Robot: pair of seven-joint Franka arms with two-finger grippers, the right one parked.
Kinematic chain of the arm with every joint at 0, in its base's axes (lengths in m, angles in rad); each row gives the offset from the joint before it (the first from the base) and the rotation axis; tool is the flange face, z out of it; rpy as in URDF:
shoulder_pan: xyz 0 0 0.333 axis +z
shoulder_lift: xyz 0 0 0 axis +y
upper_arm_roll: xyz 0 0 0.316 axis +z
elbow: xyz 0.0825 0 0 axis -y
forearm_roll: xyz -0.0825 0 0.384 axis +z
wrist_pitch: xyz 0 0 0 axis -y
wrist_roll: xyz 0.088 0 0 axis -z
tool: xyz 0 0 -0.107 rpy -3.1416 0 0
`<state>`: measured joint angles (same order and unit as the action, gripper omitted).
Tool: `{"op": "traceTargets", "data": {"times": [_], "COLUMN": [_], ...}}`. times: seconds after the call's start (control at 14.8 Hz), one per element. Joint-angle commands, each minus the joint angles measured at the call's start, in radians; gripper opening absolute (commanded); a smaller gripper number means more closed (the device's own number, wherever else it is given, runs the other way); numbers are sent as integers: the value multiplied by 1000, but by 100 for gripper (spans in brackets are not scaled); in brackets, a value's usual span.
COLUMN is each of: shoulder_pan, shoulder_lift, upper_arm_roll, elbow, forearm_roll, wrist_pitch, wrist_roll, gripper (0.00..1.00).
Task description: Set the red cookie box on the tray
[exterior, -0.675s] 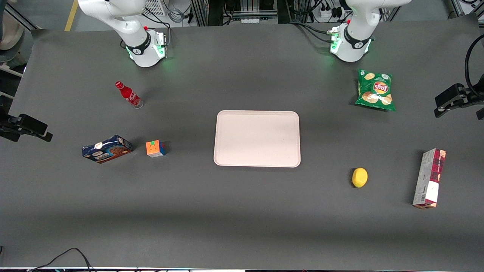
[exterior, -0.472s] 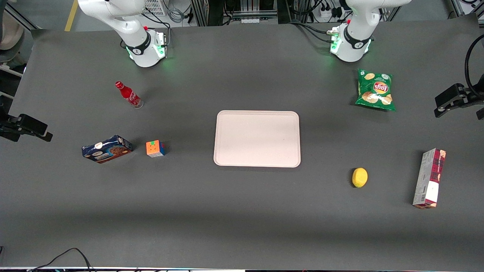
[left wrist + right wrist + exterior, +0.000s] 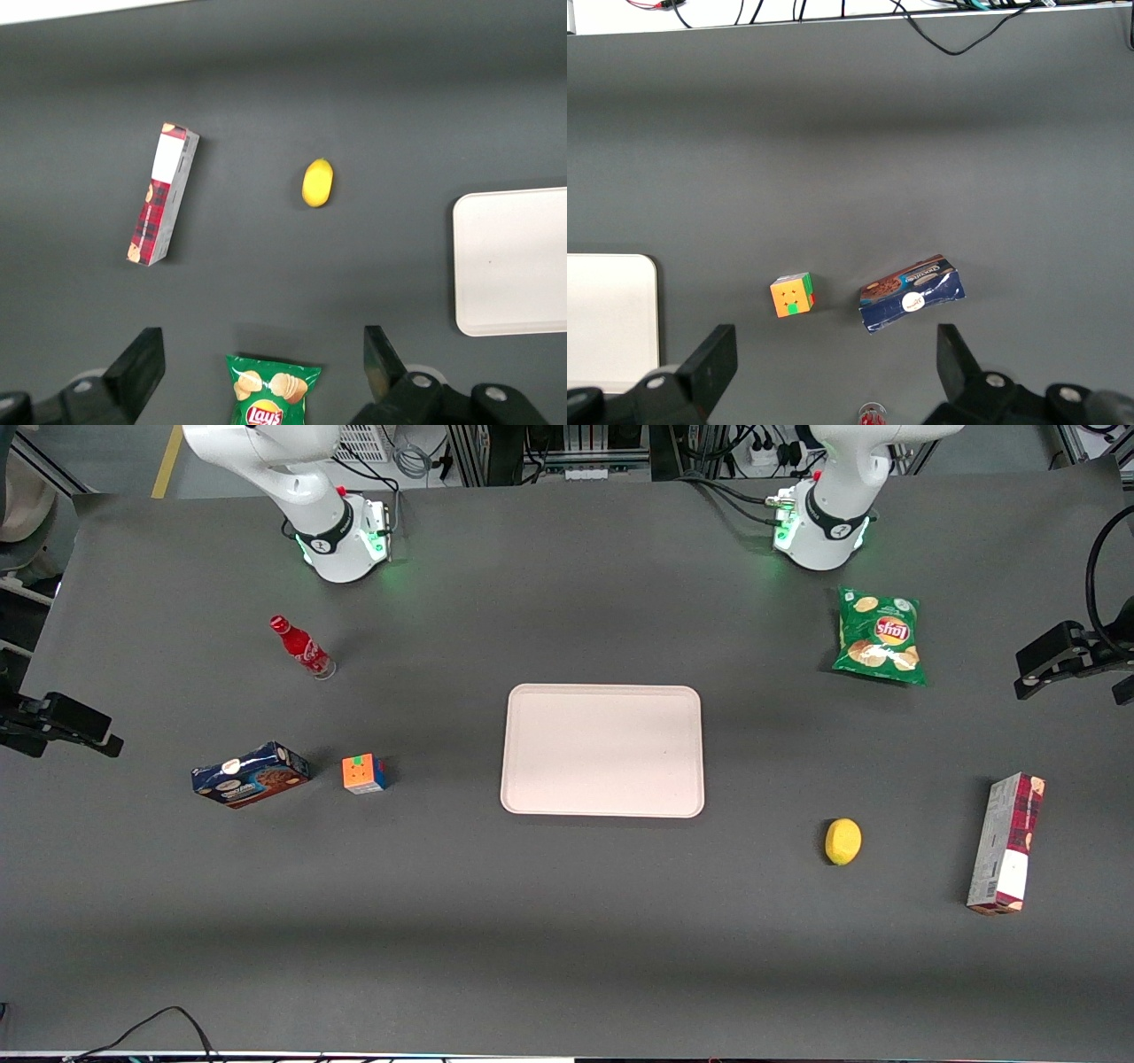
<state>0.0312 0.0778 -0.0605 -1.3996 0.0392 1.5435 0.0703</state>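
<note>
Red cookie box [image 3: 1006, 843] flat, lengthwise toward camera

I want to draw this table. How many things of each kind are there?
Cookie boxes: 2, the red cookie box and blue cookie box
Trays: 1, tray
Chip bags: 1
Lemons: 1
Puzzle cubes: 1
Soda bottles: 1
Total: 7
End effector open, above the chip bag.

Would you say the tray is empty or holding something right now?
Empty: the tray shows only bare surface. The hand, open, hangs high above the chip bag.
</note>
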Motion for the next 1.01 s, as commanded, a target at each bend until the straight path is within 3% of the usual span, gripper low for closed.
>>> {"op": "traceTargets", "data": {"times": [0.0, 0.4, 0.67, 0.94], "shoulder_pan": [-13, -11, -10, -8], "shoulder_lift": [-15, -9, 8, 86], "upper_arm_roll": [66, 212, 264, 297], "elbow": [-79, -226, -393, -457], "forearm_roll": [-2, 2, 5, 2], "wrist_pitch": [15, 185, 402, 576], "wrist_roll": [105, 422, 543, 644], "gripper": [100, 100, 100, 100]}}
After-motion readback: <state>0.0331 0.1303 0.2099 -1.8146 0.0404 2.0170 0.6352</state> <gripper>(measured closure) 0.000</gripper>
